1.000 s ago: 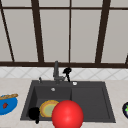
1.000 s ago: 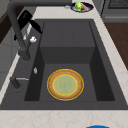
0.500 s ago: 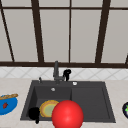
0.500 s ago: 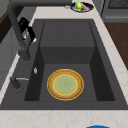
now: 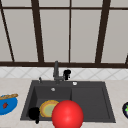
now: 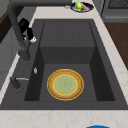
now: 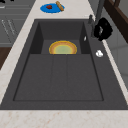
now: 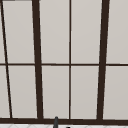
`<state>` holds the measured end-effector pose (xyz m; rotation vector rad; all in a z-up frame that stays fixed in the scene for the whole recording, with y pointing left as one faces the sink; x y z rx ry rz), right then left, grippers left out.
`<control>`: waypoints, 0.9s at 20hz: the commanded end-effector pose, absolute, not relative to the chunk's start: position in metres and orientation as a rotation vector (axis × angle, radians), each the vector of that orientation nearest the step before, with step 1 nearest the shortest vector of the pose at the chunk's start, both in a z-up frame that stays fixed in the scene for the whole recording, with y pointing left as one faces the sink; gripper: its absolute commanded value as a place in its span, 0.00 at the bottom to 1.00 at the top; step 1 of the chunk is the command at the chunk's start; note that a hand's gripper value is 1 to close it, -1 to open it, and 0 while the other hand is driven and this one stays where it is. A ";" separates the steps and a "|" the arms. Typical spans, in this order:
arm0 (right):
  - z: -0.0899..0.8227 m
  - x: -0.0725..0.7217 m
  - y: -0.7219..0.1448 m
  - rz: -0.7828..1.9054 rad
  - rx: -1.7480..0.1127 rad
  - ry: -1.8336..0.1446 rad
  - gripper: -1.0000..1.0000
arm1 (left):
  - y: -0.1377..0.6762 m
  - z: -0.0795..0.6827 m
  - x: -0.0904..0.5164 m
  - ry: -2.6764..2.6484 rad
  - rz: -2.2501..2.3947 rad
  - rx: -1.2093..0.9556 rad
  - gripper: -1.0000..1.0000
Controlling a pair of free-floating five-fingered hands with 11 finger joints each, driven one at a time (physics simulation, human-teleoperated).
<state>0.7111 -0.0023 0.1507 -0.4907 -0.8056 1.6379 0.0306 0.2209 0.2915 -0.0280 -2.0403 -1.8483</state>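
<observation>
From the front, my right hand (image 5: 66, 74) hangs at the faucet's (image 5: 56, 72) 3 o'clock, just beside the neck. I cannot tell whether it touches the metal, or whether its fingers are clenched or loose. My left hand (image 5: 34, 114) sits idle at the sink's (image 5: 108, 102) 7 o'clock corner, by the yellow plate (image 5: 47, 108) that lies flat in the left basin. I cannot tell its fingers either. A red ball (image 5: 67, 115) bulges at 6 o'clock. A blue plate (image 5: 7, 104) sits on the counter at 9 o'clock and a dark plate (image 5: 125, 109) at 3 o'clock.

From the left side, the faucet stands on the back deck at 9 o'clock, its spout arching overhead. The right hand hangs close against the neck, beyond the base, and a small lever (image 6: 17, 80) sits nearer the camera at 8 o'clock.

From the right side, the same hand shows as a dark bunch at 2 o'clock, over a small white spot (image 7: 99, 53) on the deck.

In the upper view, the faucet's tip pokes up at 6 o'clock under the window (image 8: 53, 62).

I judge the faucet rigid, smooth and likely slippery, and fixed to the deck. I would wrap the neck low near the base, or press the lever.
</observation>
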 end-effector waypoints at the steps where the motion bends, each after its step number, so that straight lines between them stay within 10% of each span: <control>1: 0.165 0.719 0.013 1.645 -0.512 -0.809 1.00 | 0.221 0.292 0.031 -2.040 -1.848 -0.028 0.50; 18: 0.169 0.690 0.084 1.767 -1.079 -0.595 1.00 | 0.221 0.292 0.031 -2.040 -1.848 -0.028 0.50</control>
